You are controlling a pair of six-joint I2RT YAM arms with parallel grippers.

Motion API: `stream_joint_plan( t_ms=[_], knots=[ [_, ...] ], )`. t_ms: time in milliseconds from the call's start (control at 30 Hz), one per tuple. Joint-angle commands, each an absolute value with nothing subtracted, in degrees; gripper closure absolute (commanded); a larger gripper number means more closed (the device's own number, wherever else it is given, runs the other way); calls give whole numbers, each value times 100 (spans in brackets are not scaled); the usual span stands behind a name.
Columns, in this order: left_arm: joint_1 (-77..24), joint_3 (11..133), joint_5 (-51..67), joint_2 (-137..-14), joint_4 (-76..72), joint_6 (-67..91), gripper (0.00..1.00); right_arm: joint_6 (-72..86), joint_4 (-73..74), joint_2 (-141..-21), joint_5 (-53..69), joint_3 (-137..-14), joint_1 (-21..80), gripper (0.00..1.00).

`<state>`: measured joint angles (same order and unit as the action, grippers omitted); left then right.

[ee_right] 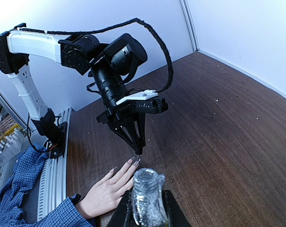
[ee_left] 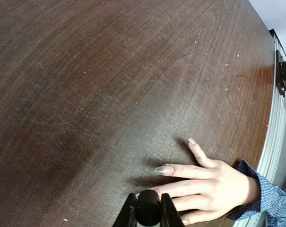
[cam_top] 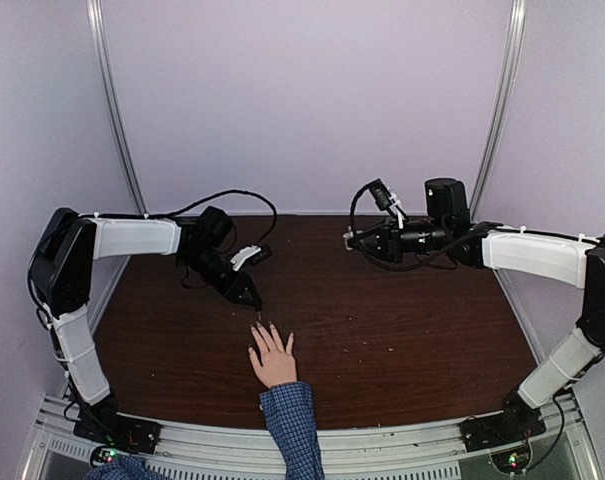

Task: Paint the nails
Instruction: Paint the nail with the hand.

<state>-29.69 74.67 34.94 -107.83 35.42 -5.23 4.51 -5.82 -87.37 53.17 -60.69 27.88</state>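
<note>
While the hand (cam_top: 273,362) lies flat, palm down, at the 6 o'clock edge of the bench (cam_top: 402,330) in top view, fingers spread & aimed to 12, its nails (ee_left: 162,169) sit at the tips nearest mid-bench. Blue-check cuff (cam_top: 288,400) runs off toward 6.

Left pincer (cam_top: 250,292) hangs at abt 11 o'clock from the hand, just beyond the fingertips, nose tilted down. It's clenched on a round black cap (ee_left: 148,208), w/ jaws tight on either side of it in left wrist view. Thin brush stem (ee_right: 139,152) pokes out below that pincer, tip right over a fingertip. Touching the nail or not, can't tell.

In left wrist view one long nail looks greyish; another at abt 1 o'clock from it is pale pink.

Right pincer (cam_top: 352,238) is well apart, abt 1 o'clock from the hand, clamped on a clear glass bottle (ee_right: 146,191). Bottle's neck is open & sits btwn the jaws in right wrist view.
</note>
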Motion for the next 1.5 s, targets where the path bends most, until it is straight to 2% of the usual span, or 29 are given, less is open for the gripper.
stream_joint_plan(
  t_ms=[0,1467],
  knots=[
    [-3014,7550,3553,-10916,3656,-661,100,483,-712,-8763,5423,-6029,2760,100],
    [-2981,7699,3109,-11061,3665,-495,100,466,-694,-8740,5414,-6021,2760,100]
  ],
)
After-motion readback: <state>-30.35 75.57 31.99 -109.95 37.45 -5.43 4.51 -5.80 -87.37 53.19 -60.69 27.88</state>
